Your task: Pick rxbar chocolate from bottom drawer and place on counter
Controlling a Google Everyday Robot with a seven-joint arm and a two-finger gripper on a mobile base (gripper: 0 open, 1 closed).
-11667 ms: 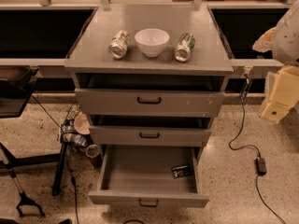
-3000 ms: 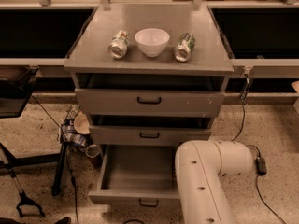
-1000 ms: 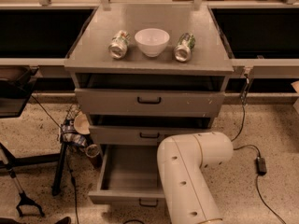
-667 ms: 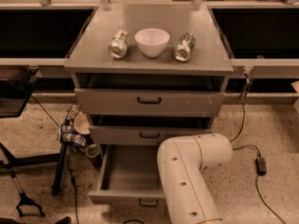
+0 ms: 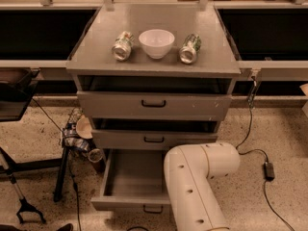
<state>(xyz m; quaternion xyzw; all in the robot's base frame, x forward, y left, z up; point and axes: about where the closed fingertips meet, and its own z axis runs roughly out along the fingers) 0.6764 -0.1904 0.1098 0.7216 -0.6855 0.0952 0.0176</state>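
The bottom drawer (image 5: 126, 178) stands pulled open at the foot of the grey cabinet. My white arm (image 5: 195, 186) reaches down over its right half and covers that part. My gripper is hidden under the arm, down in the right side of the drawer. The rxbar chocolate is hidden behind the arm. The visible left part of the drawer floor is bare. The counter (image 5: 211, 57) is the grey cabinet top.
On the counter lie two silver-green cans (image 5: 122, 45) (image 5: 190, 48) with a white bowl (image 5: 156, 42) between them. The two upper drawers (image 5: 154, 104) are slightly open. Cables and a stand (image 5: 67, 148) crowd the floor on the left; a cable and adapter (image 5: 267, 170) lie on the right.
The arm swung in from the right, came down over the drawer's right side and covered the dark packet that lay there. Over the last second it has barely moved.
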